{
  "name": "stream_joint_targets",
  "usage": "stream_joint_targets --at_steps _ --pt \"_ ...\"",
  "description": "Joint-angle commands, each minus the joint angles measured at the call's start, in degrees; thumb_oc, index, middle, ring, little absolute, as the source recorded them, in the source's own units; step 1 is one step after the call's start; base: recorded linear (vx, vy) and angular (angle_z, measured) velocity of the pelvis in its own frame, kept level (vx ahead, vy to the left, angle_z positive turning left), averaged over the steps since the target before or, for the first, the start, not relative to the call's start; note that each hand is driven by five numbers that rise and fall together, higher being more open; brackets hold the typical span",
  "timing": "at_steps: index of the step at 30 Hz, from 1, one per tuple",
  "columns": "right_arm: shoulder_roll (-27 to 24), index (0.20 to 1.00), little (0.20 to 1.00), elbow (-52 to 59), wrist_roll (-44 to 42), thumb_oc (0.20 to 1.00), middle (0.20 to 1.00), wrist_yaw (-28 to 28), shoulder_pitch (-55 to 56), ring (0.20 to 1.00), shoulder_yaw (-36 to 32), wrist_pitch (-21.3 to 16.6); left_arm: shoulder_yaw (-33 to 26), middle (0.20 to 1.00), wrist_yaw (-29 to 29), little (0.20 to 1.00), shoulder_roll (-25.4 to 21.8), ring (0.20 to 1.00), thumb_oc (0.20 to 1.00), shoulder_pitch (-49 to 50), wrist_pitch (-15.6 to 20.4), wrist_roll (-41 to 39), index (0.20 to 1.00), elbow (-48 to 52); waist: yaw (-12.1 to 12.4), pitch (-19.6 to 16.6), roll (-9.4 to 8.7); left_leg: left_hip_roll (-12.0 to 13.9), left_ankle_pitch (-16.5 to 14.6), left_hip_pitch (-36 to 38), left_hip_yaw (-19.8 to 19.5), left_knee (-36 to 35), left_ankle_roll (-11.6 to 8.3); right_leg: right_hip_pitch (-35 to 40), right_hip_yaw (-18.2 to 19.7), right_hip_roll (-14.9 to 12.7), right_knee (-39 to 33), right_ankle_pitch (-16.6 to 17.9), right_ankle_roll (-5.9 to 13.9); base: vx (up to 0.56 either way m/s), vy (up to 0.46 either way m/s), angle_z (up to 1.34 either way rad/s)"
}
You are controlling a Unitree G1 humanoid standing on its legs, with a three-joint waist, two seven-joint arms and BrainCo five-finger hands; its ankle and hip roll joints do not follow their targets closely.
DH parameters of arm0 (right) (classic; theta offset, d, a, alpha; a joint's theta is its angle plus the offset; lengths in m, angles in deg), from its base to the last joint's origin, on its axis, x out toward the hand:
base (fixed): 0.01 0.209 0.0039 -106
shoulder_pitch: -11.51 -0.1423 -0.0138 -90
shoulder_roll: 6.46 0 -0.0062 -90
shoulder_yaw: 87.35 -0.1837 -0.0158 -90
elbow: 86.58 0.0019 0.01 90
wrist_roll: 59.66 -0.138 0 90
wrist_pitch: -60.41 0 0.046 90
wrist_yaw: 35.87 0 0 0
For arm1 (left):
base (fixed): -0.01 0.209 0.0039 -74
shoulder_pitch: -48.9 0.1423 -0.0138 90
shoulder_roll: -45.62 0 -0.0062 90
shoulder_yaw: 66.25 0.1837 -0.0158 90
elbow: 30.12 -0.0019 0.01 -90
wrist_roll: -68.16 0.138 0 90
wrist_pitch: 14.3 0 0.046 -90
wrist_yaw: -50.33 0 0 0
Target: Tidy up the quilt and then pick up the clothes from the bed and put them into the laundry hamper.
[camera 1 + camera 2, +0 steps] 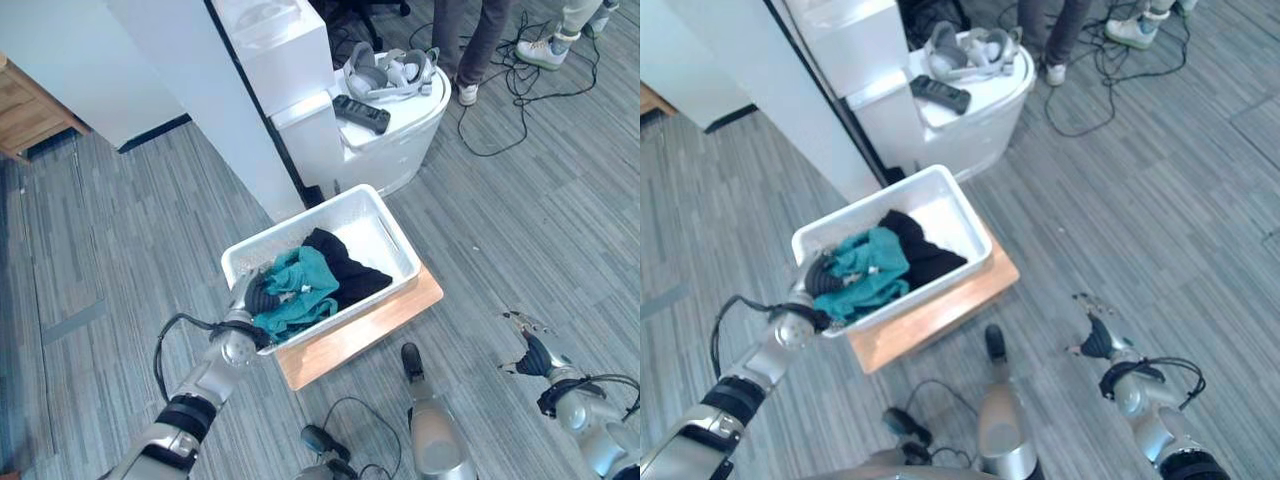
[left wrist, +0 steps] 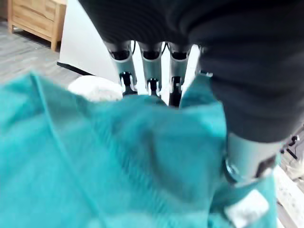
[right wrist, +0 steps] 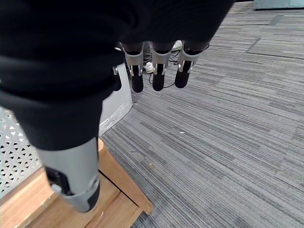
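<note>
On the grey striped carpet (image 1: 520, 220), a white rounded unit (image 1: 395, 120) stands against a white panel, with a grey headset (image 1: 390, 70) and a black remote (image 1: 361, 113) on its top and a person's legs (image 1: 470, 40) just beyond it. In front of it a white perforated laundry hamper (image 1: 385, 225) sits on a low wooden platform (image 1: 400, 310). Inside the hamper lie a black garment (image 1: 345, 265) and, toward the near left corner, a teal garment (image 1: 300, 290) that drapes partly over the rim. The left hand (image 1: 258, 293) rests at that corner on the teal cloth; in its wrist view the fingers (image 2: 151, 71) stand apart behind the teal fabric, half spread and opening. The right hand (image 1: 1097, 338) hangs well apart over bare carpet to the right of the platform, its fingers (image 3: 158, 71) straight, loosely spread and holding nothing.
</note>
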Motion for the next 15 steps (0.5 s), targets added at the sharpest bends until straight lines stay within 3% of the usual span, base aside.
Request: stream_joint_targets --at_steps 1,7,11,14,15 --pt "1.8 1.0 1.0 0.3 -0.4 1.0 1.0 -0.5 -0.3 1.0 1.7 -1.4 -5.7 1.0 4.6 1.0 -1.3 1.0 1.0 -3.1 2.5 -6.5 1.0 -0.9 0.8 -0.8 -2.18 1.2 -1.7 3.9 -4.7 0.1 -1.91 5.6 -2.4 -2.1 -0.3 -9.8 5.04 0.04 -0.038 -0.02" --pt "4.2 1.0 1.0 -5.8 -1.4 1.0 1.0 0.7 -0.8 1.0 5.1 -0.9 -9.6 1.0 6.2 1.0 0.2 1.0 1.0 0.1 4.3 -16.5 1.0 1.7 3.0 -2.8 -3.48 1.2 -2.4 7.0 -6.0 0.1 -1.74 10.3 -4.1 -1.9 -0.3 -10.8 4.73 0.02 -0.022 0.21" --pt "10.0 1.0 1.0 -19.5 -5.7 1.0 1.0 0.5 -3.4 1.0 7.3 1.2 -12.1 1.0 6.2 1.0 2.6 1.0 1.0 3.6 6.1 -25.1 1.0 1.7 5.4 -4.6 -4.8 1.2 -2.9 8.3 -7.6 0.1 -1.32 12.7 -5.3 -1.7 -0.3 -11.2 4.56 0.01 0.0 0.23" --pt "13.5 1.0 1.0 -27.1 -9.0 1.0 1.0 0.7 -4.5 1.0 7.2 2.5 -13.2 1.0 3.3 1.0 3.4 1.0 1.0 6.9 6.3 -30.6 1.0 -0.4 6.6 -5.5 -5.21 1.4 -3.0 8.9 -8.4 0.1 -1.22 13.8 -6.0 -1.7 -0.3 -11.3 4.5 0.02 0.042 0.17" --pt "16.3 1.0 1.0 -31.5 -14.9 1.0 1.0 1.9 -5.5 1.0 5.2 2.9 -12.2 1.0 -1.1 1.0 2.4 1.0 1.0 9.9 5.4 -30.8 1.0 -3.6 7.0 -5.8 -5.44 1.4 -3.0 9.1 -8.8 0.1 -1.14 14.3 -6.3 -1.7 -0.3 -11.2 4.53 0.02 0.085 0.21"
